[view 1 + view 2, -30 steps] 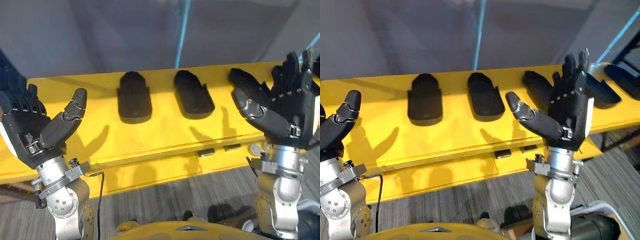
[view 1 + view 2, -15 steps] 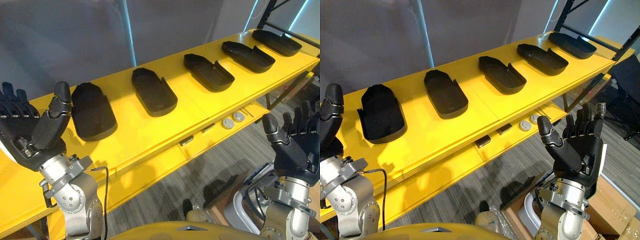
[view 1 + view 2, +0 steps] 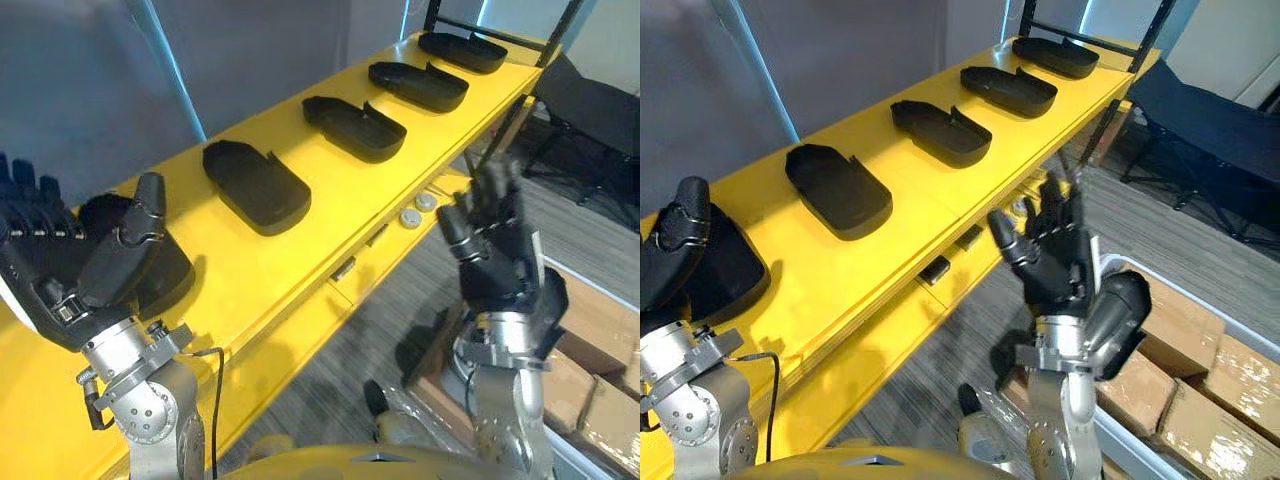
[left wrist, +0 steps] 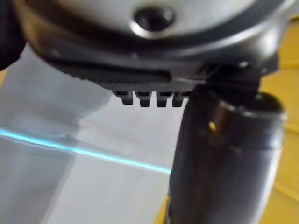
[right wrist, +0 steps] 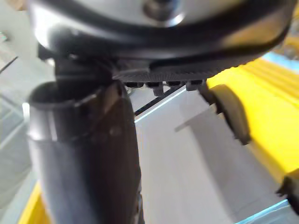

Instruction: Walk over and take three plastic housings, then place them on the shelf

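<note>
Several black plastic housings lie in a row on the long yellow table [image 3: 300,250]: one [image 3: 255,185] mid-table, one [image 3: 355,128] beyond it, one [image 3: 418,86] further on, and another at the far end. The nearest housing [image 3: 725,265] is partly hidden behind my left hand [image 3: 70,270], which is raised and open at the lower left and holds nothing. My right hand [image 3: 490,250] is open and empty. It is held upright over the floor, off the table's front edge and apart from every housing. In the left wrist view the thumb [image 4: 224,158] stands straight.
Two round discs [image 3: 418,208] sit on the table's lower ledge. Cardboard boxes [image 3: 1200,370] lie in a pale plastic bin at the lower right. A dark folding cot and a black rack post [image 3: 555,30] stand past the table's far end. Grey floor lies between.
The whole view has swung right, so the camera moved. My right hand left the table's edge and now hangs over the floor. The left hand stays raised and open.
</note>
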You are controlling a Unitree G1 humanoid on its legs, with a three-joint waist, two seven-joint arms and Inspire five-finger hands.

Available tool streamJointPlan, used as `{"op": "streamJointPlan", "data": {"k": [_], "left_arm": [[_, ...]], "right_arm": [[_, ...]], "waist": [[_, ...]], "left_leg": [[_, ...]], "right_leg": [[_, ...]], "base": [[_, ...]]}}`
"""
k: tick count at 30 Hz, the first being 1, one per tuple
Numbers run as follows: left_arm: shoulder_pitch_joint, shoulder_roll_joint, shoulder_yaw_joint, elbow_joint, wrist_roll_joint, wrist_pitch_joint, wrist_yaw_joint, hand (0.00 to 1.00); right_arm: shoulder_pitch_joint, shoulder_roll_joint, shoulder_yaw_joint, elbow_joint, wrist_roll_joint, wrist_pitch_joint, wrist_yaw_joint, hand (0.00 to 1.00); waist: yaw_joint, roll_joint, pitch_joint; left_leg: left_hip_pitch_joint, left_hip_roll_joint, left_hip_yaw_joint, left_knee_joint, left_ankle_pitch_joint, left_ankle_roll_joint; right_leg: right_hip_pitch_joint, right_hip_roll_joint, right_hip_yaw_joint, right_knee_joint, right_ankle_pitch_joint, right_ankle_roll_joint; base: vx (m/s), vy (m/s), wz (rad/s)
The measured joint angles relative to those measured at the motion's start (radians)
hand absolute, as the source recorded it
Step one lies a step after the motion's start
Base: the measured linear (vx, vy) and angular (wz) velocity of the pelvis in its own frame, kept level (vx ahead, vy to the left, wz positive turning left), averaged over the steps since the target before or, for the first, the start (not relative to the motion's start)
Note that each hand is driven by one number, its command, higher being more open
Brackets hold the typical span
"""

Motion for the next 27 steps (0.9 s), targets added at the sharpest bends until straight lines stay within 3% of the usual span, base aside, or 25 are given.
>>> {"op": "streamJointPlan", "data": {"k": [2, 4, 5, 6, 7, 9, 11, 13, 14, 16, 17, 18, 20, 22, 23, 24, 25, 26, 27], "left_arm": [[0.011, 0.002, -0.028, 0.000, 0.006, -0.002, 0.024, 1.00], [0.011, 0.011, -0.039, -0.002, 0.016, -0.002, 0.058, 1.00], [0.005, 0.025, -0.028, -0.003, 0.025, 0.000, 0.073, 1.00], [0.003, 0.035, -0.015, -0.003, 0.036, 0.002, 0.073, 1.00], [0.003, 0.040, -0.010, -0.004, 0.039, 0.003, 0.069, 1.00], [0.003, 0.048, 0.037, -0.004, 0.031, 0.022, 0.041, 1.00], [0.000, 0.048, 0.079, -0.003, -0.005, 0.029, 0.029, 1.00], [-0.003, 0.047, 0.106, -0.002, -0.021, 0.037, 0.026, 1.00], [-0.003, 0.046, 0.110, -0.001, -0.044, 0.039, 0.027, 1.00], [-0.008, 0.045, 0.101, 0.000, -0.080, 0.040, 0.024, 1.00], [-0.010, 0.047, 0.091, 0.005, -0.092, 0.038, 0.023, 1.00], [-0.009, 0.035, 0.066, 0.016, -0.099, 0.037, 0.026, 1.00], [-0.009, 0.010, 0.031, 0.023, -0.113, 0.038, 0.032, 1.00], [-0.014, -0.034, -0.005, 0.027, -0.116, 0.045, 0.030, 1.00], [-0.029, -0.048, -0.035, 0.045, -0.116, 0.050, 0.025, 1.00], [-0.045, -0.050, -0.054, 0.066, -0.124, 0.057, -0.002, 1.00], [-0.050, -0.050, -0.068, 0.078, -0.127, 0.057, -0.022, 1.00], [-0.048, -0.047, -0.099, 0.083, -0.128, 0.058, -0.059, 1.00], [-0.043, -0.040, -0.119, 0.082, -0.126, 0.058, -0.091, 1.00]], "right_arm": [[0.082, 0.018, -0.013, -0.013, 0.021, 0.000, 0.050, 1.00], [0.120, 0.013, -0.038, -0.024, 0.057, -0.001, 0.125, 1.00], [0.104, 0.007, -0.045, -0.025, 0.084, -0.011, 0.163, 1.00], [0.071, -0.004, -0.048, -0.025, 0.097, -0.026, 0.177, 1.00], [0.050, -0.014, -0.045, -0.024, 0.101, -0.037, 0.179, 1.00], [-0.092, -0.055, -0.010, 0.005, 0.096, -0.076, 0.146, 1.00], [-0.208, -0.057, 0.035, 0.062, 0.051, -0.086, 0.087, 1.00], [-0.257, -0.050, 0.071, 0.117, 0.004, -0.080, 0.027, 1.00], [-0.252, -0.030, 0.081, 0.146, -0.027, -0.067, 0.003, 1.00], [-0.193, 0.002, 0.082, 0.160, -0.086, -0.032, -0.029, 1.00], [-0.133, 0.011, 0.078, 0.161, -0.096, -0.016, -0.028, 1.00], [-0.076, 0.004, 0.053, 0.164, -0.094, -0.005, -0.018, 1.00], [-0.033, -0.021, -0.001, 0.165, -0.064, -0.004, 0.016, 1.00], [-0.036, -0.061, -0.062, 0.166, -0.047, -0.002, 0.042, 1.00], [-0.031, -0.076, -0.101, 0.166, -0.049, 0.000, 0.047, 1.00], [-0.022, -0.078, -0.120, 0.165, -0.054, -0.001, 0.046, 1.00], [-0.012, -0.080, -0.127, 0.164, -0.054, -0.005, 0.046, 1.00], [0.004, -0.082, -0.140, 0.163, -0.048, -0.014, 0.046, 1.00], [0.008, -0.086, -0.151, 0.162, -0.045, -0.014, 0.043, 1.00]], "waist": [[-0.005, 0.000, 0.012], [-0.014, -0.005, 0.022], [-0.019, -0.002, 0.030], [-0.019, -0.004, 0.030], [-0.016, -0.004, 0.030], [0.002, 0.001, 0.027], [0.014, 0.000, 0.024], [0.034, -0.003, 0.022], [0.039, -0.010, 0.018], [0.037, -0.021, 0.013], [0.029, -0.038, 0.005], [0.023, -0.041, 0.002], [0.018, -0.023, 0.005], [-0.025, 0.008, 0.023], [-0.052, 0.017, 0.028], [-0.073, 0.013, 0.036], [-0.074, 0.005, 0.042], [-0.067, 0.023, 0.036], [-0.058, 0.047, 0.036]], "left_leg": [[0.031, -0.007, 0.057, 0.015, -0.015, 0.015], [0.046, -0.010, 0.118, 0.027, -0.025, 0.039], [0.041, -0.005, 0.163, 0.026, -0.022, 0.053], [0.035, 0.007, 0.195, 0.026, -0.016, 0.062], [0.035, 0.015, 0.205, 0.026, -0.012, 0.062], [0.030, 0.060, 0.233, 0.033, 0.003, 0.048], [0.014, 0.101, 0.245, 0.038, 0.017, 0.024], [-0.012, 0.143, 0.253, 0.048, 0.031, -0.002], [-0.030, 0.168, 0.250, 0.052, 0.043, -0.023], [-0.061, 0.210, 0.225, 0.078, 0.058, -0.053], [-0.082, 0.228, 0.204, 0.098, 0.064, -0.083], [-0.088, 0.253, 0.181, 0.098, 0.076, -0.110], [-0.088, 0.281, 0.173, 0.072, 0.098, -0.143], [-0.092, 0.304, 0.167, 0.045, 0.143, -0.151], [-0.111, 0.310, 0.150, 0.064, 0.201, -0.118], [-0.157, 0.316, 0.147, 0.134, 0.248, -0.059], [-0.164, 0.312, 0.150, 0.142, 0.232, -0.079], [-0.163, 0.272, 0.149, 0.108, 0.210, -0.099], [-0.164, 0.221, 0.151, 0.077, 0.213, -0.068]], "right_leg": [[-0.005, 0.002, -0.038, 0.044, 0.002, 0.002], [-0.004, -0.014, -0.092, 0.023, 0.031, -0.024], [-0.020, -0.029, -0.141, 0.036, 0.006, -0.072], [-0.063, -0.052, -0.220, 0.175, -0.051, -0.116], [-0.072, -0.066, -0.253, 0.249, -0.088, -0.121], [-0.058, -0.138, -0.327, 0.473, -0.203, -0.130], [-0.023, -0.209, -0.349, 0.557, -0.244, -0.129], [0.006, -0.286, -0.360, 0.575, -0.246, -0.131], [0.027, -0.318, -0.350, 0.559, -0.235, -0.121], [0.070, -0.318, -0.302, 0.467, -0.187, -0.080], [0.101, -0.310, -0.300, 0.390, -0.168, -0.011], [0.124, -0.289, -0.330, 0.353, -0.243, 0.061], [0.137, -0.272, -0.383, 0.314, -0.317, 0.098], [0.141, -0.244, -0.418, 0.265, -0.353, 0.091], [0.156, -0.232, -0.422, 0.233, -0.353, 0.083], [0.185, -0.231, -0.434, 0.197, -0.342, 0.063], [0.198, -0.234, -0.437, 0.179, -0.334, 0.050], [0.203, -0.230, -0.436, 0.154, -0.322, 0.033], [0.196, -0.219, -0.424, 0.146, -0.317, 0.028]], "base": [[-0.13, 0.066, -0.95], [-0.21, 0.031, -1.05], [-0.26, 0.002, -0.91], [-0.26, -0.016, -0.77], [-0.23, -0.035, -0.52], [-0.15, -0.063, -0.44], [-0.07, -0.175, -0.41], [-0.02, -0.249, -0.34], [-0.01, -0.317, -0.16], [0.02, -0.434, -0.12], [0.03, -0.536, -0.17], [0.02, -0.445, -0.26], [0.01, -0.377, -0.44], [0.02, -0.423, -0.31], [0.00, -0.331, -0.07], [-0.01, -0.307, -0.07], [-0.02, -0.199, -0.25], [-0.03, -0.089, -0.55], [-0.02, -0.037, -0.59]]}}
